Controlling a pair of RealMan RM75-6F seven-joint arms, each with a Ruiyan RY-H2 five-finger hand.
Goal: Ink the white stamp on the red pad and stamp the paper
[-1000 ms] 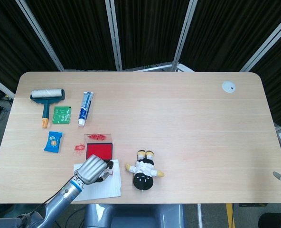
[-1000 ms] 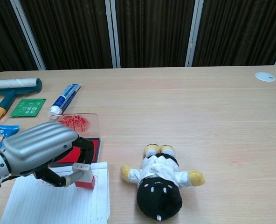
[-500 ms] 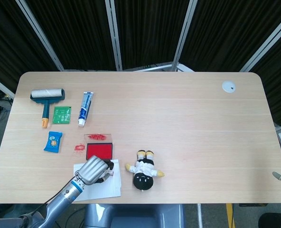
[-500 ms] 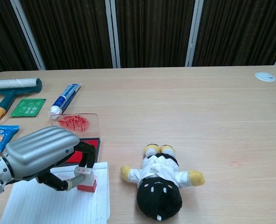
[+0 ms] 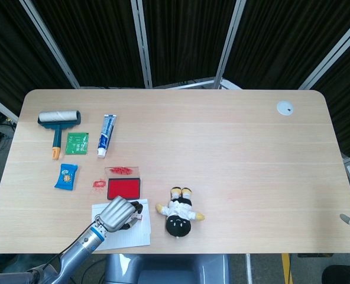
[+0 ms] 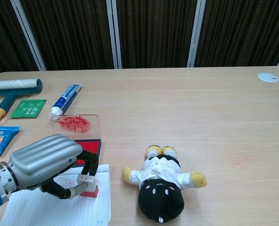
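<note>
My left hand (image 5: 115, 214) (image 6: 44, 162) hovers over the white lined paper (image 5: 138, 232) (image 6: 54, 209) at the table's front left. It pinches the white stamp (image 6: 86, 185), whose red base touches the paper near its upper right corner. In the head view the stamp is mostly hidden under the hand. The red ink pad (image 5: 124, 189) (image 6: 91, 146) lies just behind the paper, with its clear lid (image 5: 122, 171) (image 6: 77, 124), smeared red, beyond it. Only a fingertip of my right hand shows, at the head view's right edge.
A plush doll (image 5: 180, 216) (image 6: 162, 182) lies right of the paper. At the back left sit a lint roller (image 5: 58, 121) (image 6: 12, 90), a toothpaste tube (image 5: 106, 135) (image 6: 65, 100), a green sachet (image 5: 77, 143) (image 6: 28, 108) and a blue snack packet (image 5: 66, 176) (image 6: 0, 138). A white disc (image 5: 284, 108) (image 6: 267, 77) marks the far right.
My left hand has sunk and drawn slightly nearer the front edge, bringing the stamp down onto the paper. Nothing else moved.
</note>
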